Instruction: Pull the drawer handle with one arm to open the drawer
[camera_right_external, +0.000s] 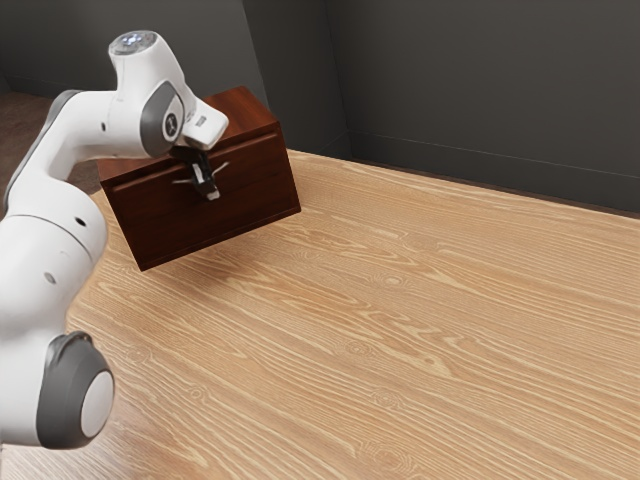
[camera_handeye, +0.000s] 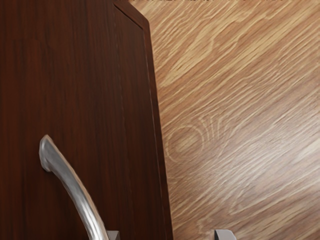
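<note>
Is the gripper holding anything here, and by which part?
Nothing is held. The gripper is at the handle, but its fingers stand apart, open, with the handle beside one only.

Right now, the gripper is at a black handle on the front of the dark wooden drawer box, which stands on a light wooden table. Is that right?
Not quite: the handle is silver metal, not black, as the wrist view shows. The rest holds: the gripper is at it, on the front of the dark wooden drawer box, which stands on a light wooden table.
</note>
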